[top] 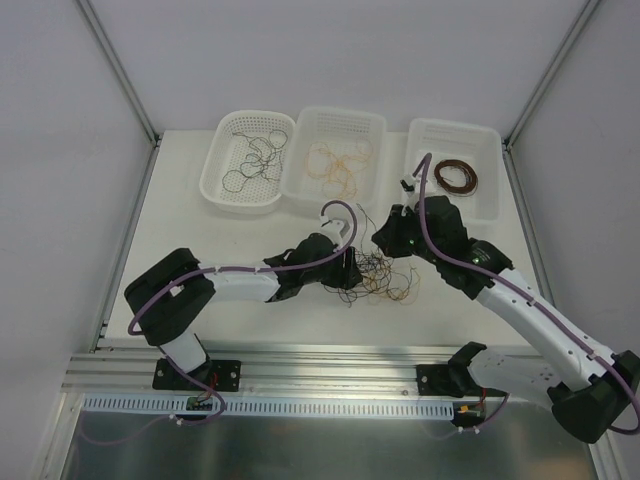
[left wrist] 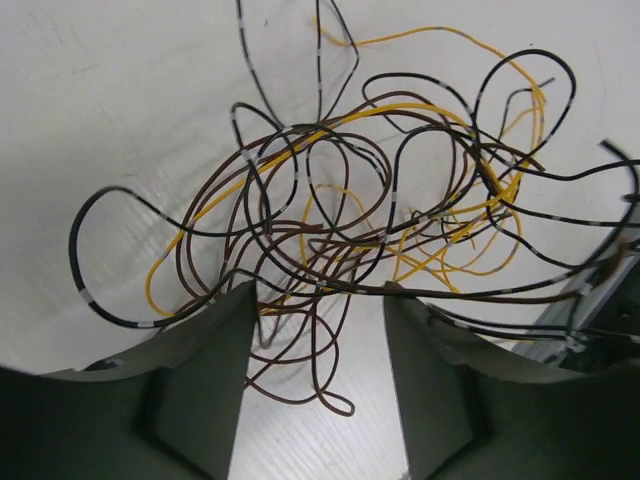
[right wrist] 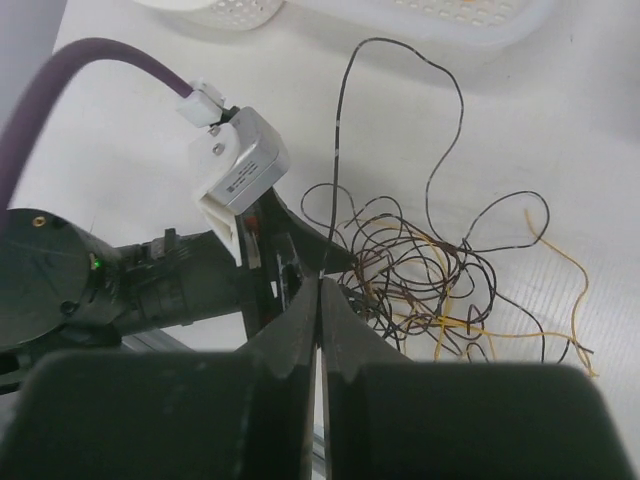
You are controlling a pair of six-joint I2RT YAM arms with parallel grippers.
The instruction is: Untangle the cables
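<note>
Top external, arms [top: 240,280] angled inward to cables [top: 388,278], left tool [left wrist: 318,290] open, right tool [right wrist: 321,285] clamping one.

There are three trays: left tray [top: 222,192], middle tray [top: 340,124], right tray [top: 450,138]. One wire ring [top: 456,177] lies in the right tray. One tangle of cables [top: 388,280] shows three colours: black, brown, yellow. Two arms, left arm [top: 235,282] and right arm [top: 530,310], carry two pincers: left pincer [left wrist: 318,300], right pincer [right wrist: 320,295].
</note>
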